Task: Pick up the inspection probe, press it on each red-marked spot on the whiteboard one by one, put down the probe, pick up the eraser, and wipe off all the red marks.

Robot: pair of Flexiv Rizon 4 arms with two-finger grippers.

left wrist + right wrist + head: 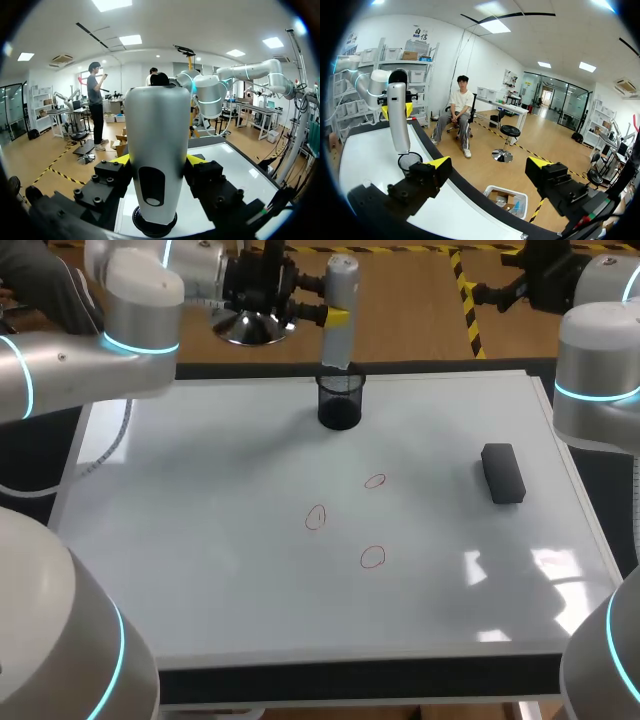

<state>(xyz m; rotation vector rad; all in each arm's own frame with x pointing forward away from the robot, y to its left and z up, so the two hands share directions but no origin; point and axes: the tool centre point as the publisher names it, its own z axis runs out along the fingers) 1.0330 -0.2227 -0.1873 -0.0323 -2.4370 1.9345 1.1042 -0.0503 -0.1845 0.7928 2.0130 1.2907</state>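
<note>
My left gripper (338, 315) is shut on the silver inspection probe (340, 310), holding it upright with its lower end just above the black mesh cup (340, 402) at the back of the whiteboard (200, 540). In the left wrist view the probe (157, 155) stands between the yellow fingertips (122, 159), over the cup (154, 227). Three red circles (374, 481) (316, 517) (372, 557) are drawn mid-board. The dark eraser (503, 473) lies to the right. My right gripper (489, 163) is open and empty beyond the board's far right edge, seeing the probe (397, 117) and cup (410, 161).
The cup stands close to the board's far edge. Bare board stretches left of the red circles and along the front. The eraser lies near the right edge, apart from the marks.
</note>
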